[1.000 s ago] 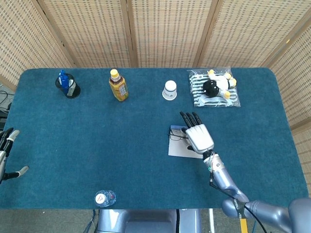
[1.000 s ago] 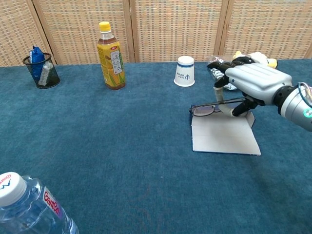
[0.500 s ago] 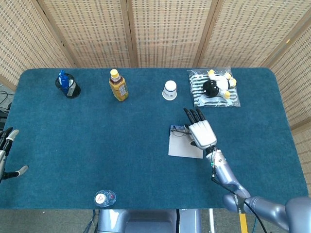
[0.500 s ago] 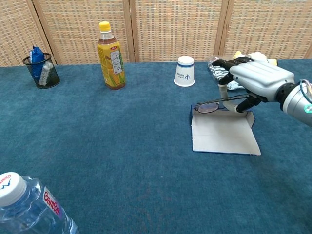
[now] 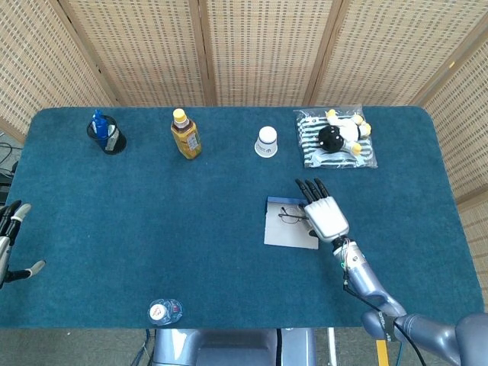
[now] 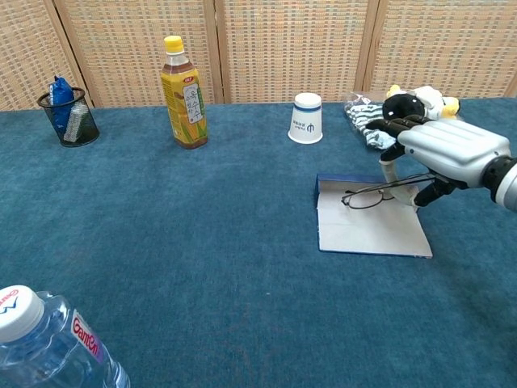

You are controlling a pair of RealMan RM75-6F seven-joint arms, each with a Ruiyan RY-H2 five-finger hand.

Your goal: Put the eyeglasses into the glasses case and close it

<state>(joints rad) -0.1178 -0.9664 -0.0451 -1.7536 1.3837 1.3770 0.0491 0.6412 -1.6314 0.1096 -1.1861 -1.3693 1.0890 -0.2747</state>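
The thin-framed eyeglasses (image 5: 290, 217) (image 6: 365, 197) hang just above the open glasses case (image 5: 286, 234) (image 6: 367, 232), a flat white-lined panel with a dark blue rim. My right hand (image 5: 326, 215) (image 6: 449, 149) pinches them by the right end of the frame between thumb and finger, the other fingers stretched out over the case's right edge. Whether the lenses touch the lining I cannot tell. My left hand (image 5: 11, 244) shows only in the head view, at the far left table edge, fingers apart and holding nothing.
Along the far side stand a mesh pen holder (image 5: 105, 134) (image 6: 68, 112), a tea bottle (image 5: 186, 135) (image 6: 183, 83), an upturned paper cup (image 5: 266, 141) (image 6: 306, 118) and a bagged plush toy (image 5: 337, 138) (image 6: 408, 105). A water bottle (image 5: 164, 311) (image 6: 42, 346) stands at the near edge.
My right hand has carried the eyeglasses rightward and lower, from the case's far-left corner to above its far half. The left hand has stayed put.
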